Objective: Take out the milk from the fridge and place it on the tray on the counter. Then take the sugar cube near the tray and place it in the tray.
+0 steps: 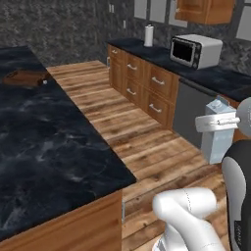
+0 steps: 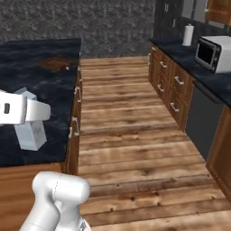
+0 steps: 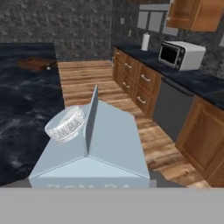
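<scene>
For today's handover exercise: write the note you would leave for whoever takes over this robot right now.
Gripper: shut on the milk, carried upright in the air.
Tray: at the far end of the counter, with nothing visible in it.
Sugar cube: on the counter by the tray's right end.
Done: milk taken up.
Left: carry the milk to the tray and set it down, then put the sugar cube in the tray.

Microwave (image 1: pixel 196 50), paper towel roll (image 1: pixel 149 36) together.
</scene>
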Robot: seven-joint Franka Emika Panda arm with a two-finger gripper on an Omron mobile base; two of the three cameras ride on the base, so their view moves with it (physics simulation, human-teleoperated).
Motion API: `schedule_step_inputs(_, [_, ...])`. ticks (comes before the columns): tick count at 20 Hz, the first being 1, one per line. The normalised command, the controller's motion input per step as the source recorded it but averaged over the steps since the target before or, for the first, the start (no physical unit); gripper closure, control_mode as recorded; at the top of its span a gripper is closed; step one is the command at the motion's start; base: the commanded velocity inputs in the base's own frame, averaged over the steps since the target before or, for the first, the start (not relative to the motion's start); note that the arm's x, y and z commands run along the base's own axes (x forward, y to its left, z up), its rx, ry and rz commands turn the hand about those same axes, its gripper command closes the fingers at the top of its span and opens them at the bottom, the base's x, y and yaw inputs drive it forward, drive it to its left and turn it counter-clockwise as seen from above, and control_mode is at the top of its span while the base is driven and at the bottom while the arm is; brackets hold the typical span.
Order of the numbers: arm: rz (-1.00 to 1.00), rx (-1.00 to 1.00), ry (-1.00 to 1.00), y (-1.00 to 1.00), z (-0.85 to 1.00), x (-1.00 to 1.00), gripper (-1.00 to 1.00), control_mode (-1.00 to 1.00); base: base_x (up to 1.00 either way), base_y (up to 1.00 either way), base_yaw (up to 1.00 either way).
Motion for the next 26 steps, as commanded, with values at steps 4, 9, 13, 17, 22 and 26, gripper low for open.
schedule_step_inputs(4, [0.00,0.00,0.00,0.00,0.00,0.00,1.00,1.00,0.36,-1.00,0.37])
schedule_step_inputs(9, [0.00,0.00,0.00,0.00,0.00,0.00,1.00,1.00,0.35,-1.00,0.43])
schedule_step_inputs(13, [0.00,0.00,0.00,0.00,0.00,0.00,1.00,1.00,0.32,-0.86,0.65])
schedule_step_inputs(17, [0.00,0.00,0.00,0.00,0.00,0.00,1.00,1.00,0.34,-0.60,0.76])
schedule_step_inputs(22, [0.00,0.00,0.00,0.00,0.00,0.00,1.00,1.00,0.38,-0.61,0.75])
schedule_step_inputs(26, [0.00,0.00,0.00,0.00,0.00,0.00,1.00,1.00,0.38,-0.89,0.63])
